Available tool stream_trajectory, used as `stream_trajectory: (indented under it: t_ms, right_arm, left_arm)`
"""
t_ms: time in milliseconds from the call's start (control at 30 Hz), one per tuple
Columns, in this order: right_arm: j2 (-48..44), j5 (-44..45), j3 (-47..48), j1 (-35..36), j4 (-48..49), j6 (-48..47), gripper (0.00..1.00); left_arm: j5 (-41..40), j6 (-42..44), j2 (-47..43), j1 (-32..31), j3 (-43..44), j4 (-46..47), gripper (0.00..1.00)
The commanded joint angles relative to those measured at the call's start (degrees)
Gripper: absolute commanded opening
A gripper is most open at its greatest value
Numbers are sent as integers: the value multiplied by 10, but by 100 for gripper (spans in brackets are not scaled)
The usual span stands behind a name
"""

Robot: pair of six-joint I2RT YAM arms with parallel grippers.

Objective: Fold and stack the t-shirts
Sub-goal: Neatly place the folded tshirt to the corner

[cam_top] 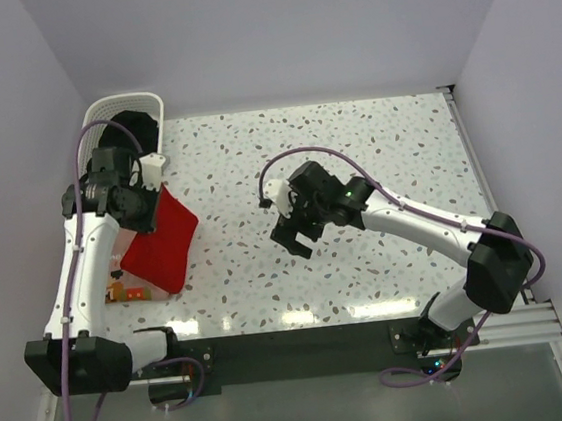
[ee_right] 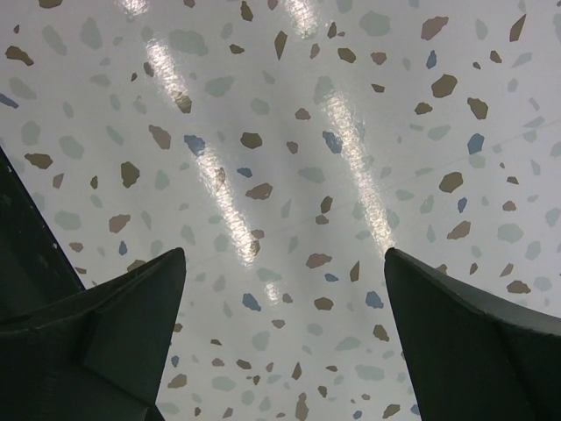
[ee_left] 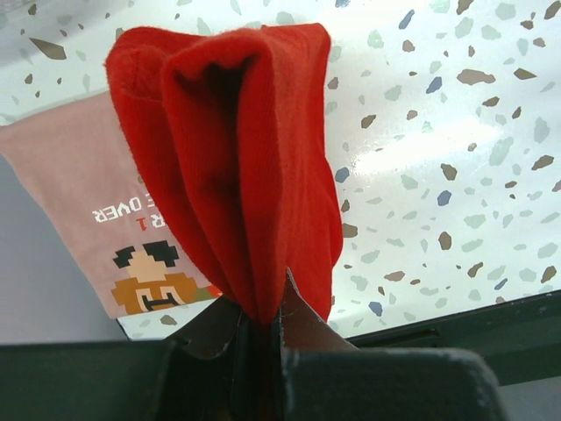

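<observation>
Left hand (ee_left: pixel 260 326): pinched tight on a bunch of the red t-shirt (ee_left: pixel 237 158), raised over the left side of the bench (cam_top: pixel 375 150).
Red t-shirt: hanging in long folds from that grip, above the pink t-shirt (ee_left: pixel 74 189); I can't tell if its low end touches.
Pink t-shirt: lying flat at the bench's left edge, print side up, partly hidden by the red one.
Right hand (cam_top: pixel 299 237): fingers spread wide, holding nothing, over bare speckled bench near the middle.
Basket (cam_top: pixel 115 112): white, far left corner, something dark inside.

White mesh basket (cam_top: pixel 110 110) sits at the far-left corner of the table (cam_top: pixel 376 160). Dark cloth (cam_top: pixel 135 125) inside the basket. The table is glossy white terrazzo.
</observation>
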Motion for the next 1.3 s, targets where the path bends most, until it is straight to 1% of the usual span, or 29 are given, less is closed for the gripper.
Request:
stream_trajectory:
  t_ms: [0, 267, 633, 667, 933, 1267]
  right_arm:
    - [-23, -9, -7, 1, 11, 3, 99]
    - [-25, -2, -8, 1, 8, 2, 99]
    - [-18, -1, -8, 1, 8, 1, 99]
    - [-17, 0, -8, 1, 8, 1, 99]
    - [-13, 0, -9, 1, 8, 1, 99]
    - [-4, -1, -8, 2, 4, 1, 99]
  left_arm:
    - [19, 14, -25, 4, 33, -11, 0]
    - [15, 15, -28, 4, 43, -24, 0]
    - [-21, 29, -34, 5, 42, -21, 0]
    - [-24, 32, -34, 20, 42, -18, 0]
    - [-32, 47, -27, 50, 21, 6, 0]
    - [-32, 119, -3, 110, -19, 64, 0]
